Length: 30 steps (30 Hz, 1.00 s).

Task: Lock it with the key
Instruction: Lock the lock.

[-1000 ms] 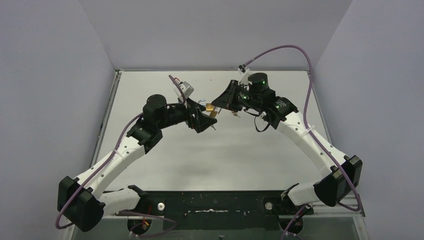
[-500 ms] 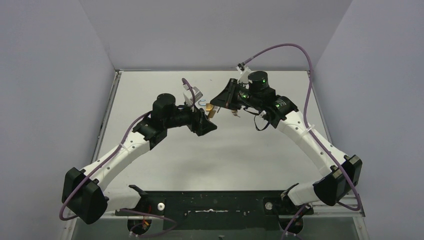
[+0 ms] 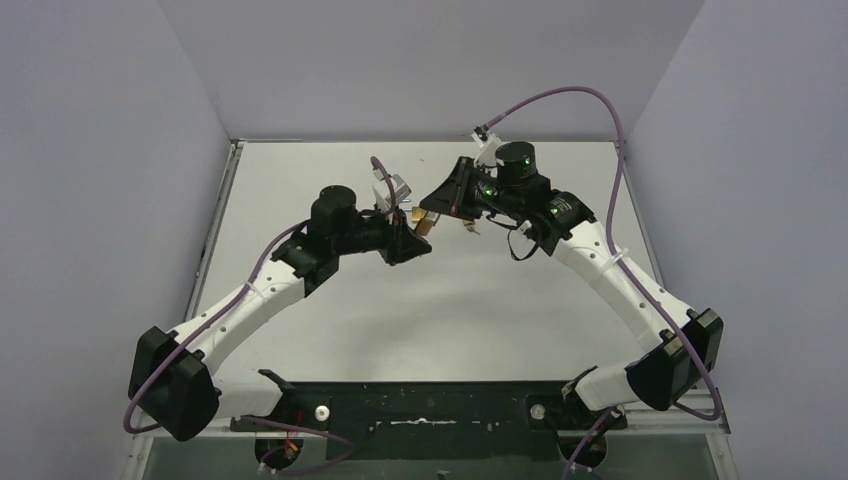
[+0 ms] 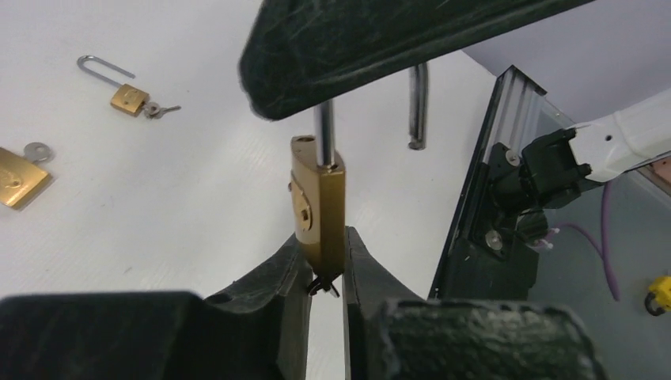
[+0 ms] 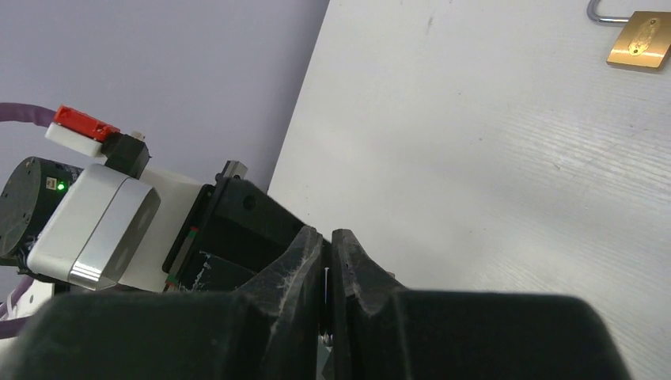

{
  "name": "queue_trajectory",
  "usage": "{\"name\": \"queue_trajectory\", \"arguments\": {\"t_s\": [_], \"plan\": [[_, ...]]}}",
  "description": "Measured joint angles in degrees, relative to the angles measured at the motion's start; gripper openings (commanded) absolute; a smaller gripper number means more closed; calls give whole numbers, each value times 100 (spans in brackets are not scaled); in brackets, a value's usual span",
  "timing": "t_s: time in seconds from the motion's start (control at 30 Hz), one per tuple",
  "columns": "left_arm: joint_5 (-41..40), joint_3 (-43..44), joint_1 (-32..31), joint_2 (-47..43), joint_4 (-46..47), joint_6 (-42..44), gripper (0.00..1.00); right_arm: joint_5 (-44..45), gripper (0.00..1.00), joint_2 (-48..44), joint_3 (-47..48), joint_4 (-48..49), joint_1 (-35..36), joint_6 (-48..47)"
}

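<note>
A brass padlock point(image 4: 318, 202) hangs upright in mid-air above the table, its shackle point(image 4: 417, 103) open with one leg free. My left gripper point(image 4: 325, 252) is shut on the lower end of the padlock body, and a small dark key point(image 4: 324, 286) pokes out beneath it between the fingers. My right gripper point(image 5: 327, 241) is shut on the shackle from above; a thin strip of metal point(image 5: 326, 277) shows between its fingers. From above, the padlock point(image 3: 423, 222) sits where the left gripper point(image 3: 424, 232) and right gripper point(image 3: 422, 208) meet.
Two other brass padlocks lie on the white table: a small one point(image 4: 126, 96) with its shackle open and a key in it, and a bigger one point(image 4: 16, 180) beside a loose key point(image 4: 36, 150). One padlock point(image 5: 642, 39) shows in the right wrist view. Grey walls surround the table.
My left arm has lowered and slightly turned its gripper at the padlock held by the right gripper, and its jaws have gone from wide open to shut on the padlock's lower end. The right arm stayed still.
</note>
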Motion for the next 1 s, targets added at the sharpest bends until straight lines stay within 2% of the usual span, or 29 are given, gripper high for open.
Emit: {"name": "queue_trajectory", "arguments": {"t_s": [0.37,0.5,0.63,0.8,1.0], "plan": [[619,57,11,125,122,-164,0,-31,0,44,2,59,-15,-160],[837,55,42,133,304,-387,0,-267,0,20,-98,470,-15,-531],[1224,-22,94,146,791,-909,0,-579,0,-177,-459,1209,-31,-931],[1954,-46,136,380,1906,-1880,0,-1056,0,-299,-629,1993,-55,-1335],[2588,-46,203,518,2839,-2782,0,-1530,0,-374,-640,2428,-52,-1718]]}}
